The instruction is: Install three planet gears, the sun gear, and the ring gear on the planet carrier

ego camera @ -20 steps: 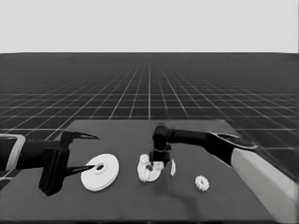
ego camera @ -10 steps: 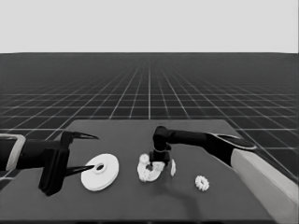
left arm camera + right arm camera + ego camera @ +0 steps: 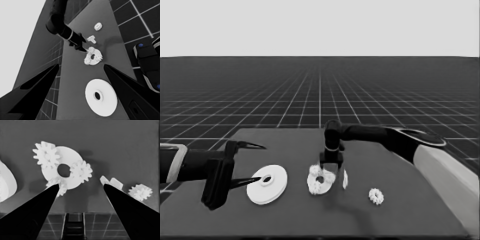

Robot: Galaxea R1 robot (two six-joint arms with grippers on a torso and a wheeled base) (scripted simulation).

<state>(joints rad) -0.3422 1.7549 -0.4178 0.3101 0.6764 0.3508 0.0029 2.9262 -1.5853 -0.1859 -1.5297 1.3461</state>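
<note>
At the table's middle lies the smaller round part (image 3: 62, 168), flat with a wide dark hole and 3 planet gears (image 3: 81, 171) seated around it. The right gripper (image 3: 330, 162) hovers over its far edge, fingers spread, grasping nothing.

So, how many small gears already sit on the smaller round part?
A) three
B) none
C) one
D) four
A: the right wrist view shows three gears on the smaller round part, and a fourth gear lies apart on the table.
</note>
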